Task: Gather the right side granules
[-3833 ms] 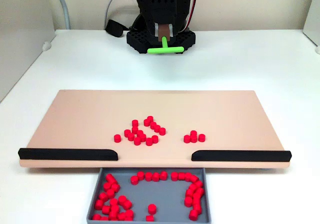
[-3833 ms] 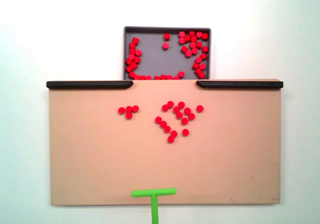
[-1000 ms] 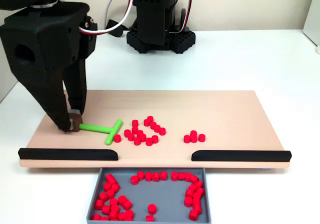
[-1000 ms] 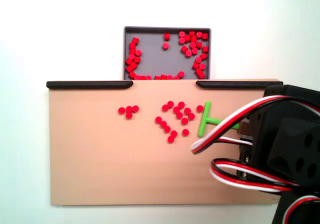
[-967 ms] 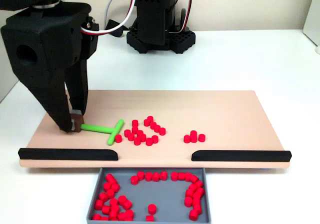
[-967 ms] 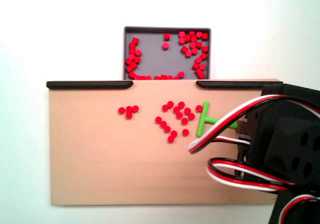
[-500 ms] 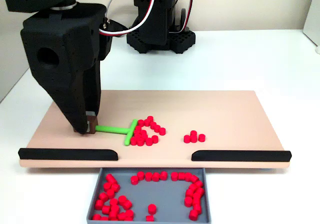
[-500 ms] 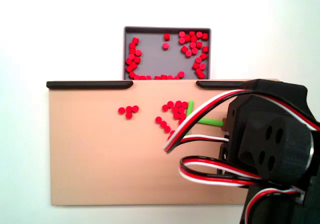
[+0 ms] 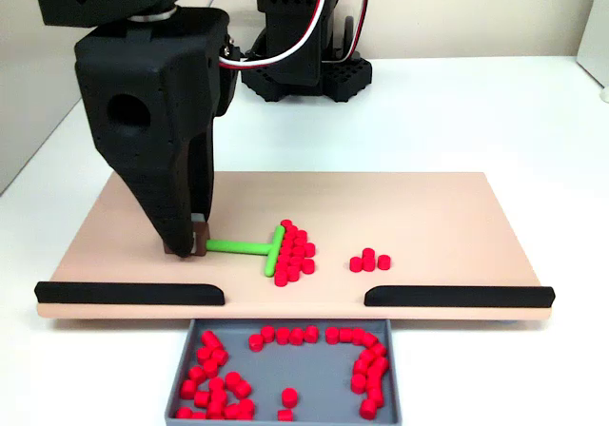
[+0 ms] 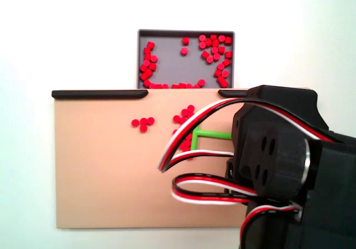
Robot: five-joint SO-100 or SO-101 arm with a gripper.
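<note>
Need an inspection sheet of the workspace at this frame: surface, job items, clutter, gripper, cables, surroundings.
Surface: tan board on a white table, two black rails along one edge with a gap between them.
Job's things: larger red pellet group packed tight against the crossbar of the green T-shaped tool; small pellet group apart from it.
Clutter: grey tray beyond the gap, holding many red pellets.
Gripper: gripper low on the board, shut on the tool's stem.
Cables: red, white and black wires loop over the board in a fixed view.
Surroundings: arm base on the table, pale wall behind.
</note>
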